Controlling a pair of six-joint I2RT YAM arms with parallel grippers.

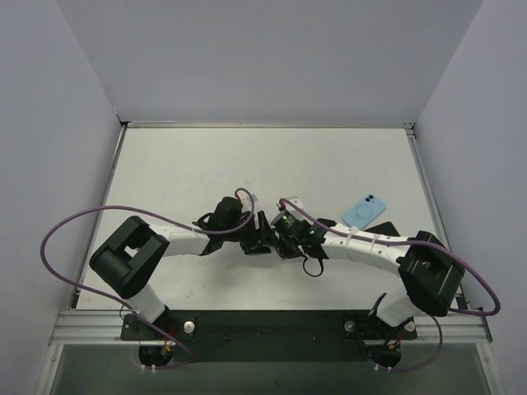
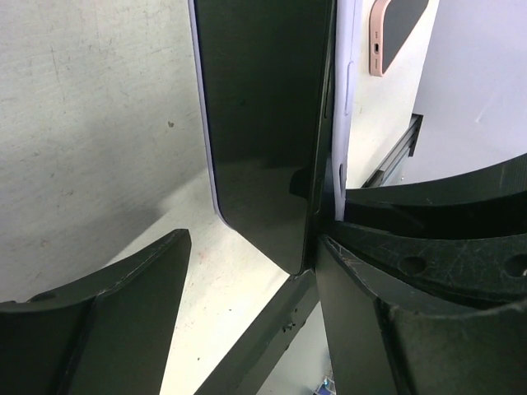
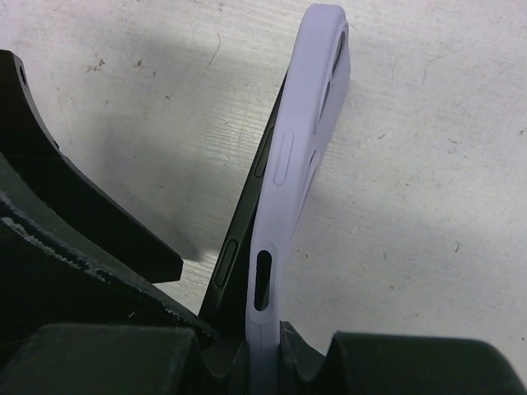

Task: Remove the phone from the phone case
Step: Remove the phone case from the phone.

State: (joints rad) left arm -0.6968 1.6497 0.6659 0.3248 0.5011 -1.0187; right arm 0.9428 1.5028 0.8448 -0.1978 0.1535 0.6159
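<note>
Note that your right jaws are clamped on the end of the lilac phone case (image 3: 284, 164); your left jaws stand parted, the phone (image 2: 263, 123) between them.

Left tool (image 2: 251, 271) parted, right tool (image 3: 262, 350) clamped tight

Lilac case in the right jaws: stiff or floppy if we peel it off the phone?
Probably flexible: the lilac case curves away from the phone near its lower end, so it likely peels rather than cracks. Its matte surface probably resists slipping; the right gripper pinches only its lower end, yet it stands upright. Likely light too.
</note>
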